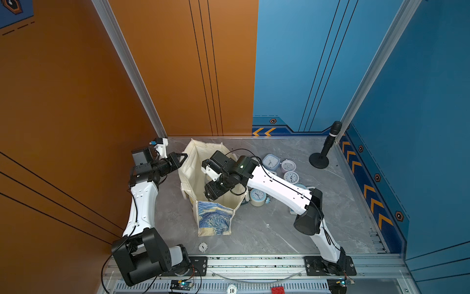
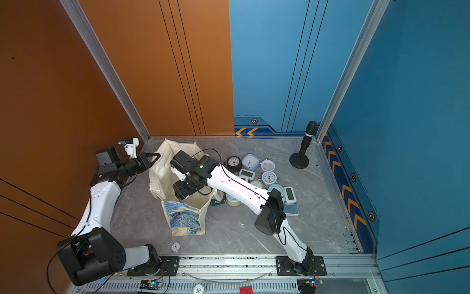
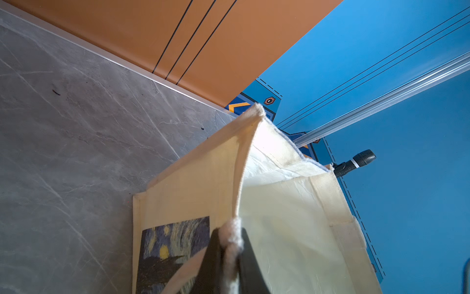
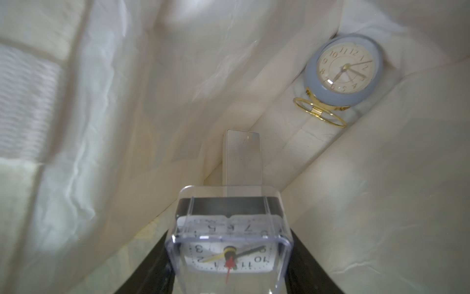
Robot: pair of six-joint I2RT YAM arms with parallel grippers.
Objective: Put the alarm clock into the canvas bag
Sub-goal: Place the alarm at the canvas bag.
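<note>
Inside the floppy canvas bag (image 1: 216, 219), right gripper (image 4: 230, 238) clamped the likely slippery clear-cased alarm clock (image 4: 229, 254) by its sides; left gripper (image 3: 230, 254) pinched its rim.

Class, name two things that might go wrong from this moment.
1. Released from here, the clear clock in the right pincer may strike the blue clock or white slab inside.
2. If the left pincer loses the rim of the canvas bag, the mouth may sag onto the arm.
</note>
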